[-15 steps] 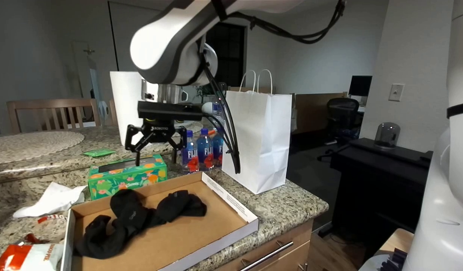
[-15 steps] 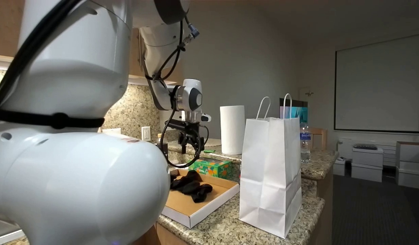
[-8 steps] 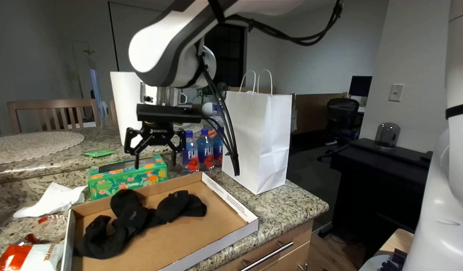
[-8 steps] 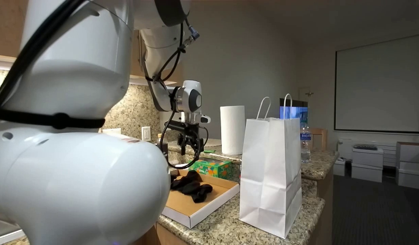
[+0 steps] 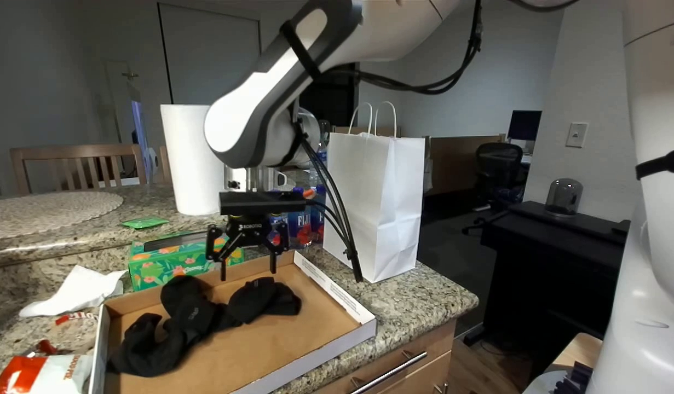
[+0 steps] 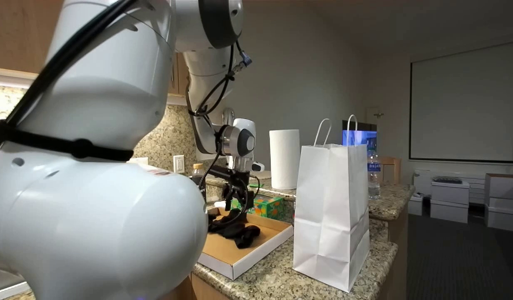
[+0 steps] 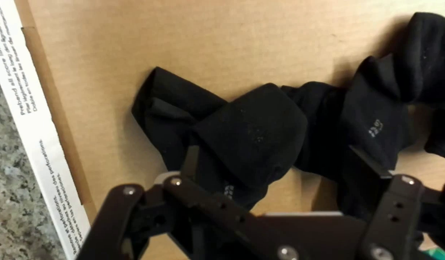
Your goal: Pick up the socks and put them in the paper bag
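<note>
Several black socks lie bunched in a line inside the shallow cardboard tray in both exterior views; one lump (image 5: 263, 300) is at the bag-side end, other lumps (image 5: 150, 350) at the opposite end. Above the tray's rear part hangs my gripper (image 5: 248, 272), pointing down, jaws wide apart with nothing held. From the wrist view, a folded black sock (image 7: 258, 133) shows beneath and between the spread fingertips (image 7: 191, 159), with a further sock (image 7: 374, 119) under the opposite finger. The white paper bag (image 5: 378, 202) stands upright on the counter beside the tray, handles up; its inside is hidden.
The cardboard tray (image 5: 293, 339) has low white-edged walls. Behind it are a green tissue box (image 5: 178, 265) and water bottles (image 5: 301, 219), partly covered by the arm. A paper towel roll (image 6: 284, 160) stands on the raised ledge. Crumpled tissue (image 5: 74, 293) lies beside the tray.
My gripper has come down toward the tray and, in an exterior view, shifted slightly toward the bag. Its jaws have stayed wide. Socks, tray and bag have not moved.
</note>
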Robot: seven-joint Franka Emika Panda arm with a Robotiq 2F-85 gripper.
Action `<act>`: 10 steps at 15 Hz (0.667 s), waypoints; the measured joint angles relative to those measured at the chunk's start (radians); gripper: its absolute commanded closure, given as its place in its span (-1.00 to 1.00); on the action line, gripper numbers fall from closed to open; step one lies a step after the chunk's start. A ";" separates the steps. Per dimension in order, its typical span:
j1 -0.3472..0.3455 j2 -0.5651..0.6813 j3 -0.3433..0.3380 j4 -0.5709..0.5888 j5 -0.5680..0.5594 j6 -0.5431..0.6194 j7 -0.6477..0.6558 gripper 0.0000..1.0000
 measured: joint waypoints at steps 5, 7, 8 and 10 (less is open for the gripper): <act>-0.003 0.035 -0.022 -0.011 0.000 0.007 0.000 -1.00; -0.002 0.054 -0.027 -0.015 -0.003 0.035 0.000 -1.00; -0.002 0.066 -0.029 -0.016 -0.004 0.052 0.000 -1.00; -0.002 0.089 -0.035 -0.015 -0.004 0.076 0.000 -1.00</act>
